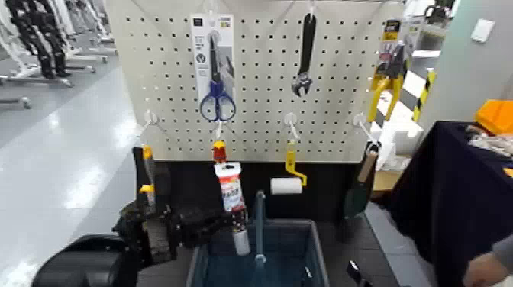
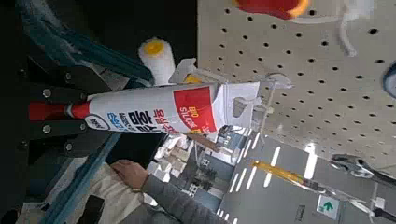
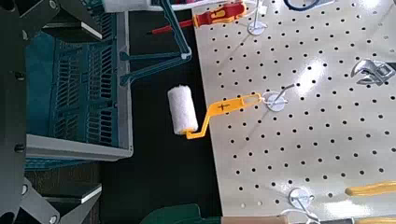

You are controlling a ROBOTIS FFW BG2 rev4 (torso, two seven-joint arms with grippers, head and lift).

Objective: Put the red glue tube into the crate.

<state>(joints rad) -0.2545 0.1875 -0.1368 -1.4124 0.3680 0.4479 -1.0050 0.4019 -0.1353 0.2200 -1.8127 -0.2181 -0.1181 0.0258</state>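
Note:
The red glue tube [image 1: 230, 191] hangs upright in front of the pegboard, nozzle down, just above the back rim of the crate [image 1: 321, 256]. My left gripper [image 1: 229, 223] reaches in from the left and is shut on the tube's nozzle end. In the left wrist view the dark fingers [image 2: 58, 93] clamp the tube [image 2: 159, 107] near its cap, and its flat end lies close to a white hook [image 2: 254, 97]. The crate's blue bar handle [image 1: 259, 221] stands right beside the tube. My right gripper [image 3: 65, 107] hovers open beside the crate [image 3: 121, 84], holding nothing.
A red-handled screwdriver [image 1: 219, 150] hangs directly above the tube. A paint roller [image 1: 286, 185] hangs to the right, with scissors [image 1: 217, 91], a wrench [image 1: 304, 53] and pliers [image 1: 385, 76] higher up. A person's hand [image 1: 488, 269] is at the lower right by a dark-draped table [image 1: 450, 191].

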